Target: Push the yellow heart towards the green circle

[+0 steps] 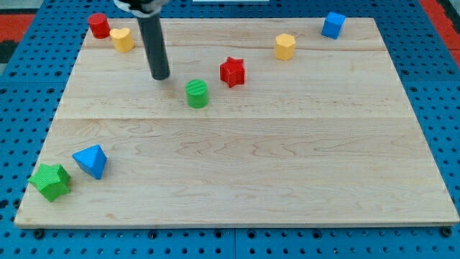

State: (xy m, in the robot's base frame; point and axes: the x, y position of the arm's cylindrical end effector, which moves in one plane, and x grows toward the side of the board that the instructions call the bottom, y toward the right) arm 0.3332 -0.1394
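Note:
The yellow heart [122, 39] lies near the view's top left, touching or almost touching a red cylinder [99, 26] on its left. The green circle [197, 93] stands left of the board's middle, in the upper half. My tip [160, 76] rests on the board between them, to the lower right of the yellow heart and to the upper left of the green circle, touching neither. The rod rises from the tip to the view's top edge.
A red star [232, 72] sits just right of the green circle. A yellow hexagon [284, 46] and a blue cube [333, 24] lie at the top right. A blue triangle [91, 160] and a green star [50, 180] lie at the bottom left. The wooden board [287, 165] ends at blue pegboard.

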